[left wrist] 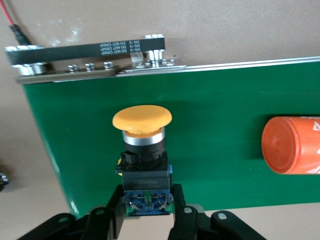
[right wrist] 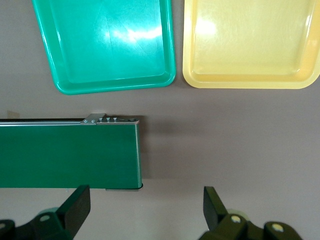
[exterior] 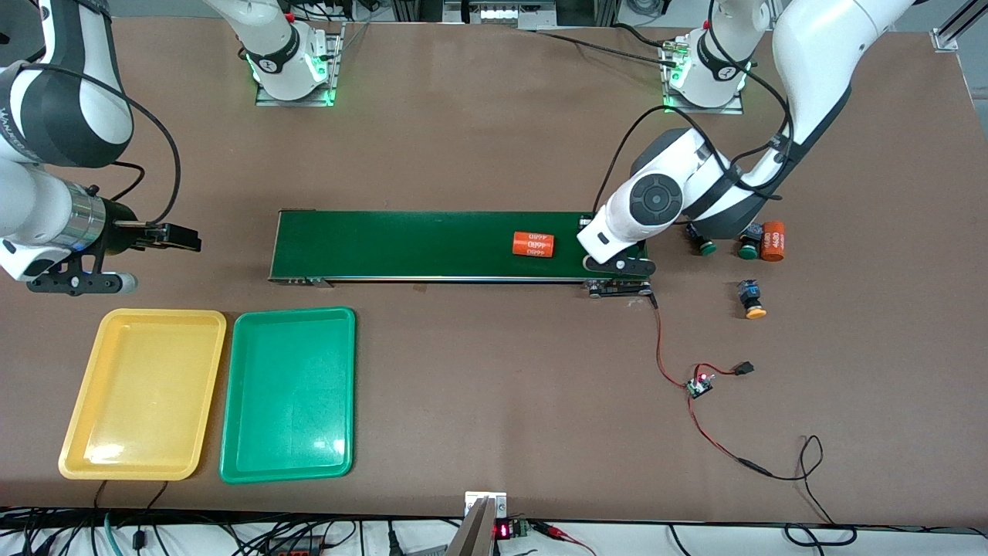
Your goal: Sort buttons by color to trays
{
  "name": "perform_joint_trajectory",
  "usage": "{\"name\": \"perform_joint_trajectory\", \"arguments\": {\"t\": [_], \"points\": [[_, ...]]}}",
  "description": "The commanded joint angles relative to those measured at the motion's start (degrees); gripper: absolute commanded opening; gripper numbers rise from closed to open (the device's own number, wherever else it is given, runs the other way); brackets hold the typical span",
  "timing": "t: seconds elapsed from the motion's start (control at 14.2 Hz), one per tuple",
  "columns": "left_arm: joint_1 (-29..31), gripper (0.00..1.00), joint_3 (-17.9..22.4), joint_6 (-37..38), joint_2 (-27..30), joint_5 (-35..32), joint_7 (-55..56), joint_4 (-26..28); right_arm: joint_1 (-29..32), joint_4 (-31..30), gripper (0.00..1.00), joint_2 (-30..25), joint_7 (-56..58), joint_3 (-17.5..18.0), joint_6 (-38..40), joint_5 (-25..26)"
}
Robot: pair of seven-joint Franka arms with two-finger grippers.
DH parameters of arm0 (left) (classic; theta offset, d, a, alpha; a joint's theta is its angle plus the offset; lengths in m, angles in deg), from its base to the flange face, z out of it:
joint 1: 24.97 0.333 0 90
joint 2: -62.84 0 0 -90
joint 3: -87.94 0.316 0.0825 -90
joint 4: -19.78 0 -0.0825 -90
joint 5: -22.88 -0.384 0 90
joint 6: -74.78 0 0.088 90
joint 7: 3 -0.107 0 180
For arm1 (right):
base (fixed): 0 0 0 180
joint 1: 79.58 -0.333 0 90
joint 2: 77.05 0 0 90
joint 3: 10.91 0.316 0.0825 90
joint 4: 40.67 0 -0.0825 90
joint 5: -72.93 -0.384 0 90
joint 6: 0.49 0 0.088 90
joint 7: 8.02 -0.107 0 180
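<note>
My left gripper (left wrist: 147, 197) is shut on the dark body of a yellow button (left wrist: 142, 120) and holds it over the conveyor belt's end (left wrist: 210, 130); in the front view the wrist (exterior: 617, 259) hides it. Another yellow button (exterior: 752, 300) and two green buttons (exterior: 704, 245) (exterior: 747, 247) lie on the table beside that belt end. The yellow tray (exterior: 143, 394) and the green tray (exterior: 289, 394) lie side by side and empty, nearer the front camera than the belt. My right gripper (exterior: 181, 238) is open and empty over the table off the belt's other end (right wrist: 120, 155).
One orange numbered cylinder (exterior: 534, 244) lies on the long dark-green belt (exterior: 401, 243), close to the held button (left wrist: 292, 145). Another orange cylinder (exterior: 773, 241) lies by the green buttons. Red and black wires with a small board (exterior: 698, 384) trail from the belt's motor end.
</note>
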Motion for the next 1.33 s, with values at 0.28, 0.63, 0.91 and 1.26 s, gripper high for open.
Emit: {"name": "perform_joint_trajectory", "arguments": {"t": [0.28, 0.63, 0.91, 1.26], "points": [[2.15, 1.0, -0.76, 11.45, 2.94, 0.23, -0.51, -8.48, 0.07, -23.82, 1.0, -16.12, 0.97, -0.15, -12.44, -0.85], [2.51, 1.0, 8.8, 21.7, 1.36, -2.22, -1.13, -18.45, -2.11, -35.92, 1.0, -23.01, -1.38, 0.64, -20.38, -0.85], [6.53, 1.0, 15.41, 15.57, -0.92, -6.27, -12.45, -17.67, -15.62, -35.83, 1.0, -22.22, -18.75, 1.08, -21.08, -0.85], [13.57, 1.0, 15.59, 6.17, -3.21, -7.58, -19.59, -10.83, -27.87, -35.57, 1.0, -16.96, -30.56, 1.08, -29.95, -0.68]]}}
